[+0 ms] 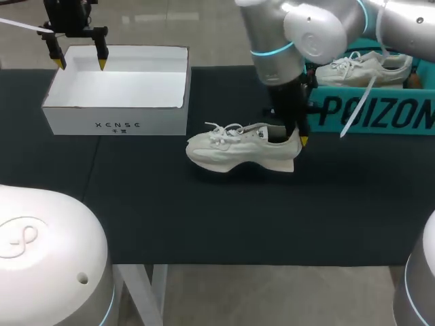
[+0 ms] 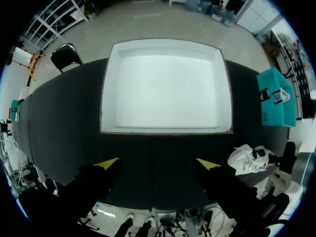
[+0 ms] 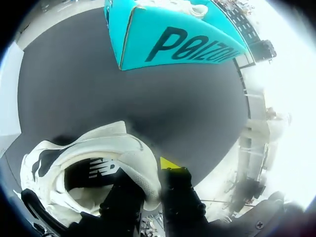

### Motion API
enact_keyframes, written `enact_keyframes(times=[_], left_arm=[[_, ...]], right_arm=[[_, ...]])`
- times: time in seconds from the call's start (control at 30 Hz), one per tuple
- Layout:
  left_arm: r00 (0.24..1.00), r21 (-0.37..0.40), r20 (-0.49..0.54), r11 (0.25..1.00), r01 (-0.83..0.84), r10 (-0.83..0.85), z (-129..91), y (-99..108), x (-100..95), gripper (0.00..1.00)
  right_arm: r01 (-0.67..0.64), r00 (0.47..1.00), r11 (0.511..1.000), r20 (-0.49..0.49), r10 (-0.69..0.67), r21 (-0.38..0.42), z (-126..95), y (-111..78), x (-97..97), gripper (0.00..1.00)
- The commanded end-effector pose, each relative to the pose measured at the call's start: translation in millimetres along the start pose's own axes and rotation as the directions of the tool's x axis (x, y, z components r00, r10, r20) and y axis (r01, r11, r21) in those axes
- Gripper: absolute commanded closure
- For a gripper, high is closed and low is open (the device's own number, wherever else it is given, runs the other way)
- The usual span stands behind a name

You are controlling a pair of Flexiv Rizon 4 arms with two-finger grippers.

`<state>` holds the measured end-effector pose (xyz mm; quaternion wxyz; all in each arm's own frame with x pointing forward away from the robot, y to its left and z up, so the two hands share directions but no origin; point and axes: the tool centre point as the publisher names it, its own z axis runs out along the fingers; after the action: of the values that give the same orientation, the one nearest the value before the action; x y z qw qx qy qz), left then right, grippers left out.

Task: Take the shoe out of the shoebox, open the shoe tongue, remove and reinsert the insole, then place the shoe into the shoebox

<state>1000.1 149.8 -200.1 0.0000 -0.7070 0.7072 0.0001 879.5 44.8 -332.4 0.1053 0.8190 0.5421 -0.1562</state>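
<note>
A white shoe is held upright just above the black mat, toe pointing left, its heel a little raised. My right gripper is shut on its heel collar. In the right wrist view the gripper has one finger inside the shoe and one outside the heel. The white shoebox sits at the back left with nothing in it. My left gripper hangs open above its far left edge. The left wrist view looks down past the open gripper into the shoebox, with the shoe off to the side.
A teal box stands at the back right, just behind the right arm, with a second white shoe resting in it. The teal box lies ahead of the right gripper. Bare black mat runs between the shoebox and the shoe.
</note>
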Motion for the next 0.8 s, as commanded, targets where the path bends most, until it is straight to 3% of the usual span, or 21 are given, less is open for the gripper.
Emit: enact_keyframes(times=[0.03, 0.43, 0.7, 0.77, 0.8], left_arm=[[1.0, 0.0, 0.0, 1.0, 0.0, 0.0, 0, 0, -0.2, 0.0], [1.0, 0.0, 0.0, 1.0, 0.0, 0.0, 0, 0, -0.2, 0.0], [1.0, 0.0, 0.0, 1.0, 0.0, 0.0, 0, 0, -0.2, 0.0], [1.0, 0.0, 0.0, 1.0, 0.0, 0.0, 0, 0, -0.2, 0.0], [1.0, 0.0, 0.0, 1.0, 0.0, 0.0, 0, 0, -0.2, 0.0]], right_arm=[[0.005, 0.996, 1.0, 0.091, -0.003, -0.018, -2, -9.1, 11.8, 1.0], [-0.031, 0.996, 0.996, 0.081, 0.038, -0.084, 17, -15.4, 2.2, 1.0], [-0.055, 0.996, 0.996, 0.064, 0.059, -0.065, 36, -10.4, -9.2, 1.0], [-0.049, 0.997, 0.998, 0.051, 0.051, -0.049, 36, -11.9, -11.5, 0.0], [-0.042, 0.998, 0.998, 0.047, 0.044, -0.045, 34, -13.7, -12.3, 0.0]])
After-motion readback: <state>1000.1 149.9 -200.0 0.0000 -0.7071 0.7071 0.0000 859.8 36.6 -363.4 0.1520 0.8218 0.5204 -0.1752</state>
